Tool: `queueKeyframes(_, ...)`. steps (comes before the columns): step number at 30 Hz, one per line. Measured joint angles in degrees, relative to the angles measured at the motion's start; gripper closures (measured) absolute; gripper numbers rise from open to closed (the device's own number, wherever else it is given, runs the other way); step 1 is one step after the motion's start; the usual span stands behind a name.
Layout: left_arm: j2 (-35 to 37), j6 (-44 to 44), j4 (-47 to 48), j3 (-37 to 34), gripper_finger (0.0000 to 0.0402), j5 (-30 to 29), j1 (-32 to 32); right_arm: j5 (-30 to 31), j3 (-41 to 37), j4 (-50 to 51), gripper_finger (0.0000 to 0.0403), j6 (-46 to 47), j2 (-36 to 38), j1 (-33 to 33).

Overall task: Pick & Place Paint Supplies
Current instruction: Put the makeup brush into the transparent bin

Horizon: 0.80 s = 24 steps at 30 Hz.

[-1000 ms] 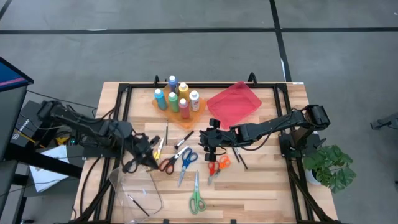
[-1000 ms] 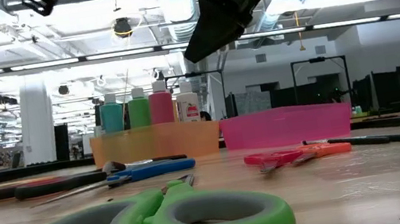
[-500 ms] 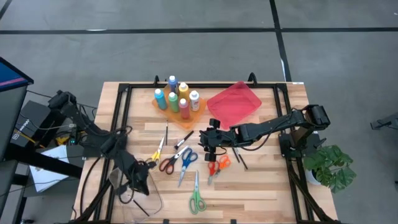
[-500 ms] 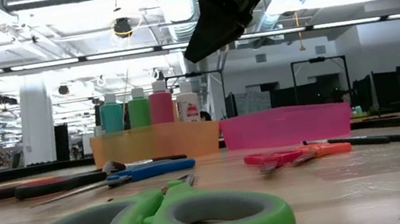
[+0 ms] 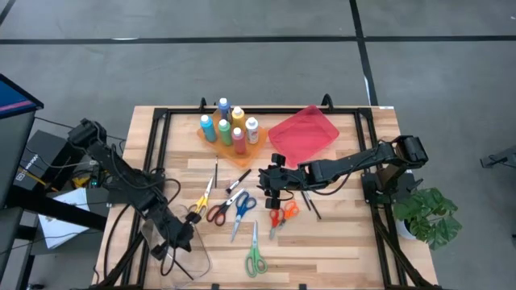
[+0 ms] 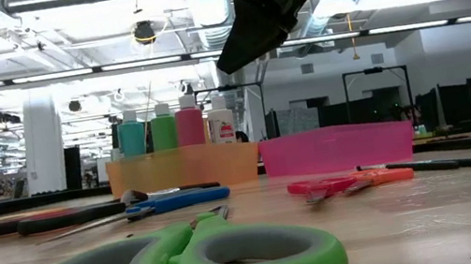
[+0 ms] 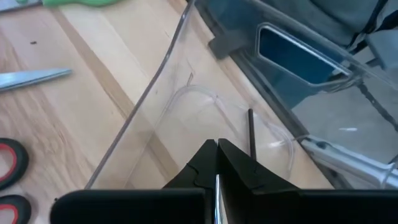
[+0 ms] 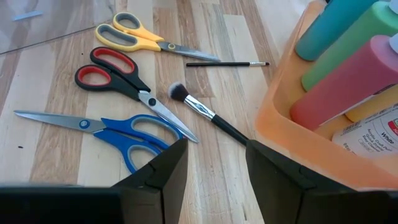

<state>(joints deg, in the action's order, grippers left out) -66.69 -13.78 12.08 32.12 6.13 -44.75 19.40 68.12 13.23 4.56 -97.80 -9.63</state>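
Clear plastic walls of the tray (image 5: 181, 246) framed the left gripper (image 7: 217, 152), which hovered over it at the surface's seven o'clock corner with its fingers pressed together. Whether a sliver of brush sat between them could not be told; one thin dark brush (image 7: 251, 132) already lay on the tray floor just beyond the tips.

At the centre, the right gripper (image 5: 271, 193) hung with jaws half spread and empty above the loose supplies: the blue scissors (image 8: 118, 131), red-and-black scissors (image 8: 115, 76), yellow scissors (image 8: 143, 36), a fluffy-tipped brush (image 8: 205, 115) and a fine brush (image 8: 227, 64). Orange scissors (image 5: 283, 214) lay towards four o'clock of it, green scissors (image 5: 255, 256) at six o'clock. The paint bottles (image 5: 228, 126) stood in the orange tray (image 5: 211, 145) at twelve o'clock, beside the red tray (image 5: 304, 134).

For a good next pick, the right gripper would probably do best to line its jaws across the fluffy brush's handle, clear of the red-and-black scissors' blade tip near its bristles, and descend straight.
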Motion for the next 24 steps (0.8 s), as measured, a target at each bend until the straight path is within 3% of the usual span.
queueKeyframes(24, -4.64, 0.2, 0.83, 0.0, 0.0396, -0.11, 0.04, 0.0, 0.0, 0.0, 0.0244, 0.02, 0.0, 0.0)
